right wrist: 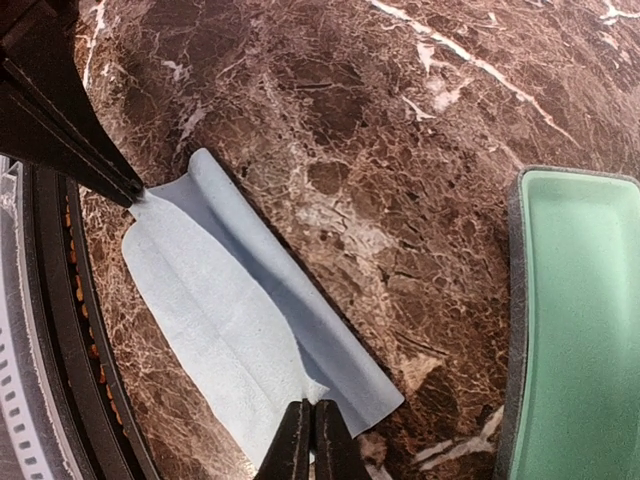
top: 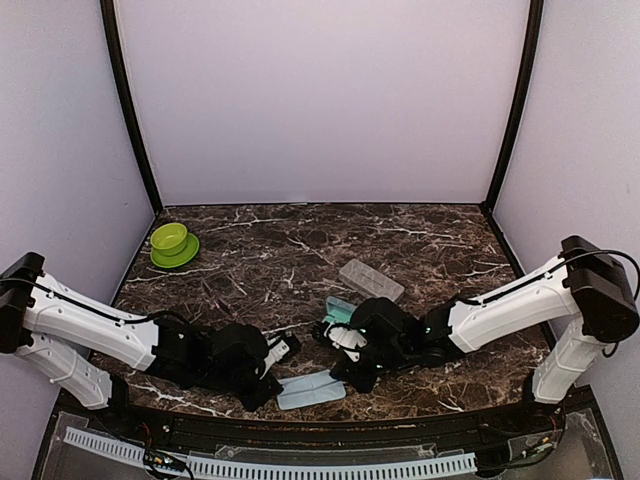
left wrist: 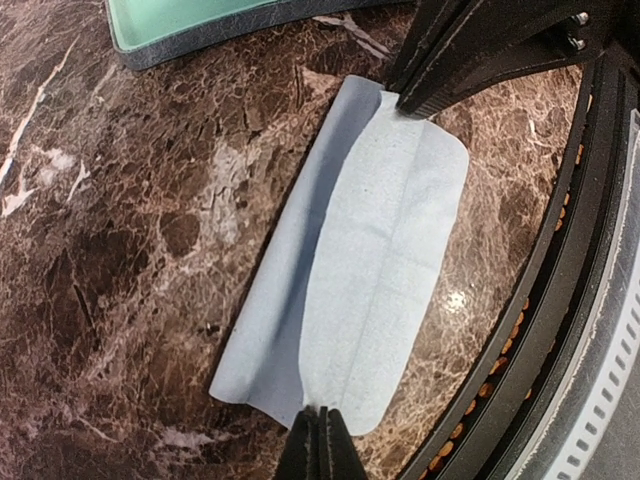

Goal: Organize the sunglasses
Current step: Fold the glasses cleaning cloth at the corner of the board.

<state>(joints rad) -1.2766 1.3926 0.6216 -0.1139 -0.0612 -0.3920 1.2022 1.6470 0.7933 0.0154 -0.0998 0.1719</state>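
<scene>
Your left fingers (left wrist: 320, 445) are pressed together on one short end of the folded pale blue cloth (left wrist: 350, 270). Your right fingers (right wrist: 312, 440) are pinched tight on the opposite end. The cloth lies on the marble tabletop (top: 300, 250), at the bottom centre of the top view, with one long edge curled up. An open teal-lined case (right wrist: 580, 320) sits near it. You can't tell for certain where the sunglasses are in any view.

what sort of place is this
Most likely a robot test booth, not a home: plain lilac walls box in a marble-look tabletop, with a left arm and right arm mounted at its near edge.
</scene>
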